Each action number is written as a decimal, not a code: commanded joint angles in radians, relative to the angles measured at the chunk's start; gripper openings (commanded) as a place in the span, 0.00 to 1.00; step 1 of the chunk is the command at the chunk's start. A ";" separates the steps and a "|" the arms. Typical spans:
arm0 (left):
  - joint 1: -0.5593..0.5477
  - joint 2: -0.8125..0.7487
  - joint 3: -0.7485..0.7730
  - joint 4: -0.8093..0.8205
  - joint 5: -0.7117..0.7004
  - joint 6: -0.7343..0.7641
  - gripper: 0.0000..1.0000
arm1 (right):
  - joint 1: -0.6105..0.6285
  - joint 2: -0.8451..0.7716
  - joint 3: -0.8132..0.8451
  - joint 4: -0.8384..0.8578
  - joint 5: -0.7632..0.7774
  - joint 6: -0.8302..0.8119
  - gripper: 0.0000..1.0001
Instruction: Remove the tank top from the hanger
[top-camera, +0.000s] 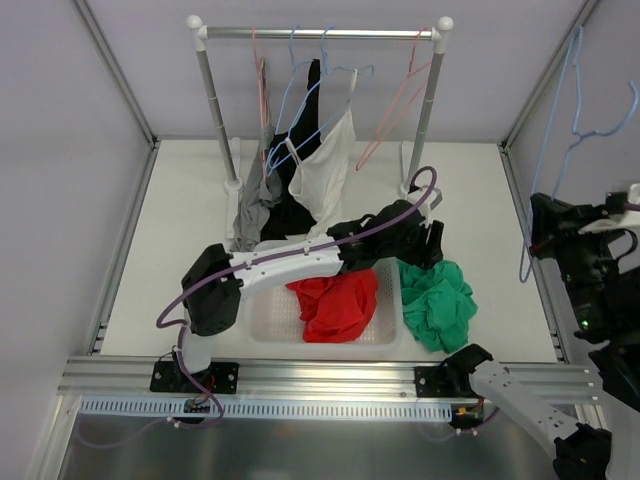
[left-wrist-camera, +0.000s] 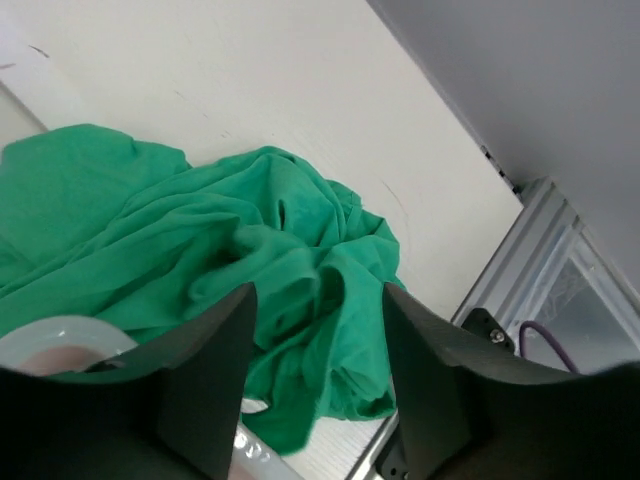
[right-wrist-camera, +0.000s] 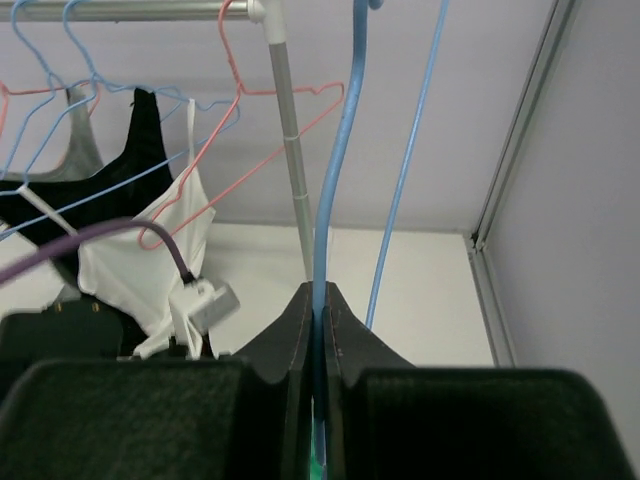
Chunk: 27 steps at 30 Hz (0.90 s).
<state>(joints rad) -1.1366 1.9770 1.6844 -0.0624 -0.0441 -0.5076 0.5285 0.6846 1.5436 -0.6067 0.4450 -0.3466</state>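
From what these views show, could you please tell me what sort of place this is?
Likely a robot test bench staged as a laundry corner: a clothes rail with hangers, and a basket holding a red top.

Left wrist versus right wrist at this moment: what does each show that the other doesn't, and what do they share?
Only left wrist: a crumpled green garment lying on the table below the open left fingers. Only right wrist: the right fingers shut on a blue hanger, plus the rack with a hung white top and black top. Both: the white table and the grey wall.
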 joint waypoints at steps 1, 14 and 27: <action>0.014 -0.159 0.061 -0.065 -0.071 0.083 0.57 | -0.002 -0.016 0.098 -0.264 -0.063 0.130 0.00; 0.024 -0.669 -0.205 -0.253 -0.505 0.172 0.99 | -0.004 0.165 0.176 -0.400 -0.601 0.296 0.00; 0.034 -1.116 -0.598 -0.372 -0.577 0.095 0.99 | -0.001 0.392 0.219 -0.179 -0.566 0.434 0.00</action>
<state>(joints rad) -1.1107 0.8982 1.1316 -0.3988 -0.5869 -0.3824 0.5278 1.0328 1.7077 -0.9123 -0.1421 0.0250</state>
